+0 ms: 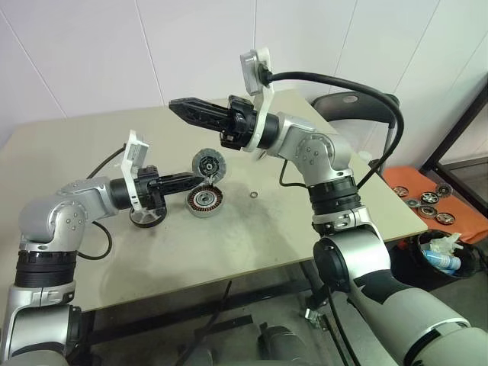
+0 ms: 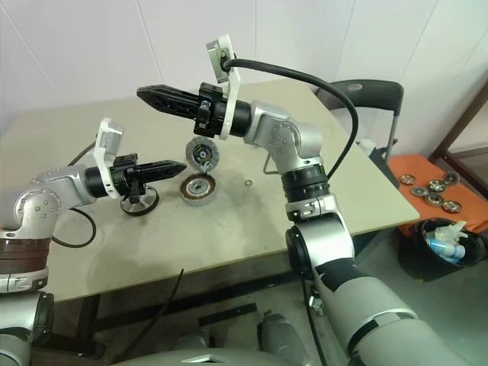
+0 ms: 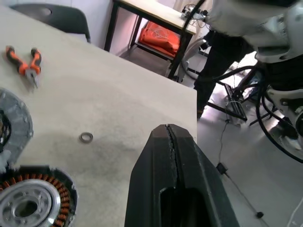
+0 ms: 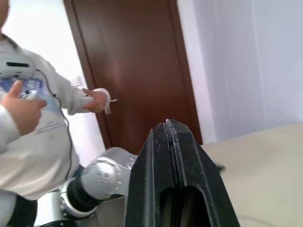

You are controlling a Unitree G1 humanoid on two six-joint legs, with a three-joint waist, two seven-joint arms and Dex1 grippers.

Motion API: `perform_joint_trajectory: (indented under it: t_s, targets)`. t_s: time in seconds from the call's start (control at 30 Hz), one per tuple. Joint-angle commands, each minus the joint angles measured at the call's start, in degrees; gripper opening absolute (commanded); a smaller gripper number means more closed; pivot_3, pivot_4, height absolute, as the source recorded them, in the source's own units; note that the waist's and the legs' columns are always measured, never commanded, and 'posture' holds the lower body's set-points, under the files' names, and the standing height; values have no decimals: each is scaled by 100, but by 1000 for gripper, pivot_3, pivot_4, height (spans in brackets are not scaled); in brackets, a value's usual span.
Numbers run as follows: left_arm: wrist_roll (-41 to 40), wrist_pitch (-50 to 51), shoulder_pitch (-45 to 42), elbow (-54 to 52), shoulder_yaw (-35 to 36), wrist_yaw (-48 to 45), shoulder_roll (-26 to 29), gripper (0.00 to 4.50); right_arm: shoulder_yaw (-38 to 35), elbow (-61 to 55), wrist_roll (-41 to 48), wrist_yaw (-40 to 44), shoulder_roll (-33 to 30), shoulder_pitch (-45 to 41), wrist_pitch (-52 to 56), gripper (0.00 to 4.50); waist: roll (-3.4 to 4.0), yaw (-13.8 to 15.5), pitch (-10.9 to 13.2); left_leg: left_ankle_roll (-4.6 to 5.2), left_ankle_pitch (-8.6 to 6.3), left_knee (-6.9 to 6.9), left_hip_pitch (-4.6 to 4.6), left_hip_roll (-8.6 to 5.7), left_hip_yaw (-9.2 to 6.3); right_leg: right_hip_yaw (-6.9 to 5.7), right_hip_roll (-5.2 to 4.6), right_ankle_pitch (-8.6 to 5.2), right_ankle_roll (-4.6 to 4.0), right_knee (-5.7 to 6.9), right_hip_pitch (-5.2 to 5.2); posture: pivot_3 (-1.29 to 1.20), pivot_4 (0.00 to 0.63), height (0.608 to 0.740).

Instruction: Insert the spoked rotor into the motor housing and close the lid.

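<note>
The motor housing lies flat near the middle of the tabletop, its ring of copper-coloured windings facing up around a pale central hole. Just behind it, touching or nearly touching its rim, the lid stands tilted on edge — a grey disc with a ribbed rim and a dark centre. The spoked rotor lies flat on the tabletop to the housing's left, partly hidden under the left arm.

The left gripper points level toward the right, its tip above the housing's left edge; its jaws are pressed together with nothing between them, seen clearly in the left wrist view. The right gripper hangs higher, well above the parts and pointing left — jaws likewise closed and empty.

A small washer lies on the tabletop to the right of the housing. Orange-handled pliers lie farther off on the tabletop. A dark chair stands behind the far right corner, and an orange tray with more round parts sits low on the right. In the right wrist view a person in a pale top stands before a brown door.
</note>
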Motion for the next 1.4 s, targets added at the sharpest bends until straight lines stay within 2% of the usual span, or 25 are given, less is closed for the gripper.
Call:
perform_joint_trajectory:
  t_s: [0.03, 0.13, 0.3, 0.43, 0.5, 0.57, 0.63, 0.73, 0.9, 1.07, 1.23, 1.33, 1.4]
  targets:
    - [-186, -56, -191, -258, 483, 88, 202, 24, 42, -247, 15, 34, -109, 50, -135, 0, 0, -1, 0, 0, 0, 0, 0, 0, 0, 0, 0, 0, 0, 0, 0, 0, 0, 740]
    - [-280, -65, -138, -299, 837, 123, 414, 24, 350, -417, -209, 284, -419, 346, -262, 0, -1, -3, 0, 0, 0, -2, 1, 0, 0, 0, 0, 0, 0, -1, 0, 0, 0, 740]
    - [-114, -372, 900, -608, 1432, 31, 772, 24, 761, -249, -835, 388, -985, 906, -820, 0, 5, -23, 2, 1, 0, -7, 6, 0, 10, 0, 1, -1, 1, -3, 1, 0, 0, 740]
    - [258, -929, 1977, -784, 1723, 128, 683, 24, 898, -345, -1125, 174, -1125, 1453, -1004, 0, 4, 1, 3, 1, 0, -12, 8, 8, 9, 6, 6, -1, 0, -5, 1, 0, 0, 740]
    - [805, -1525, 2703, -943, 1579, 146, 602, 24, 930, -295, -1322, -41, -1118, 1747, -1196, 0, 5, 1, 2, 0, 0, -9, 5, 8, 6, 4, 7, -1, -1, -5, 0, 0, 0, 740]
    - [834, -1686, 3125, -1175, 1601, 232, 432, 24, 736, -327, -1228, -317, -1052, 1897, -1075, 0, 7, 41, 4, 0, 0, -12, 8, 5, 12, 8, 3, -1, -1, -9, 4, 0, 0, 740]
    - [746, -1711, 3222, -1317, 1684, 370, 297, 24, 555, -425, -1077, -487, -1028, 1937, -899, 0, 5, 125, 6, 1, 0, -7, 6, 5, 13, 8, 3, -1, -1, -10, 4, 0, 0, 740]
    - [1130, -2080, 3279, -1283, 1632, 532, 289, 24, 409, -531, -1024, -642, -1075, 1955, -832, 0, 7, 236, 7, 1, 0, 0, 10, 6, 12, -8, 8, -1, -1, -11, 18, 0, 0, 740]
    - [1209, -2357, 3007, -1154, 1805, 1037, 95, 24, 181, -401, -930, -902, -1063, 1864, -843, 0, 11, 298, 10, 1, -1, -6, 68, 1, 17, -15, 18, -2, -1, -27, 82, 0, 0, 740]
    - [1650, -2811, 2800, -1005, 1807, 1895, -302, 24, 314, -608, -1271, -1116, -1229, 2157, -1211, 0, 11, 282, 9, 2, -1, -15, 100, 0, 30, -12, 20, -3, 0, -36, 110, 0, 0, 740]
    - [1811, -2940, 2952, -1240, 1687, 2520, -868, 24, 480, -783, -1804, -1870, -1195, 2747, -1620, 0, 8, 286, 8, 4, -3, -18, 96, 3, 27, -10, 17, -2, 0, -43, 109, 0, 0, 740]
    - [1260, -2602, 3333, -1666, 1586, 2044, -910, 24, 687, -998, -1795, -1582, -1287, 3035, -1615, 0, 6, 279, 7, 4, -3, -17, 95, 4, 30, -4, 16, -2, 0, -42, 108, 0, 0, 740]
    - [881, -2253, 3365, -1626, 1548, 1518, -589, 24, 507, -902, -1372, -1269, -1281, 2789, -1180, 0, 10, 281, 14, 5, -4, -18, 95, 5, 32, 0, 18, -2, 0, -42, 107, 0, 0, 740]
